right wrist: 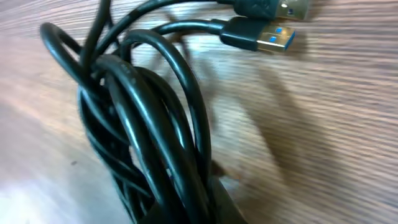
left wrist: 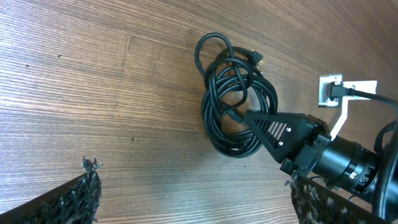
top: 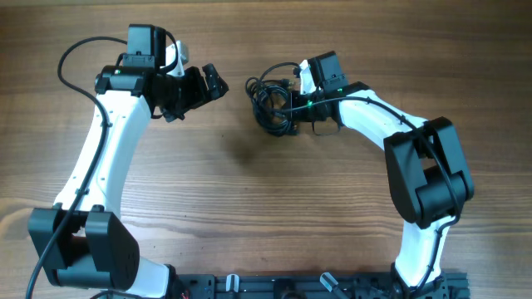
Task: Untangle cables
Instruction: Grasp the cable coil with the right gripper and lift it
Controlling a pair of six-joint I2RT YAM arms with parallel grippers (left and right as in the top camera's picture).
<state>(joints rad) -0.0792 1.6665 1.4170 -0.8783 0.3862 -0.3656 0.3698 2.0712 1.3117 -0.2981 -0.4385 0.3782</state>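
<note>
On the table point(top: 249, 191) we find the cables point(top: 270, 100) in one tangle, right gripper point(left wrist: 249, 116) clamped on a strand at its edge. We log the left gripper point(top: 214, 83) spread apart, well to the side.

Wood-grain table point(top: 249, 208), brown, matte — black rail point(top: 274, 289) at its edge

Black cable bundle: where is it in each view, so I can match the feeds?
Overhead: tangled black cable bundle, upper centre.
Left wrist: centre, slightly high.
Right wrist: fills the left half.
Shared landmark: right gripper nipping the bundle's edge, also seen in the left wrist view.
</note>
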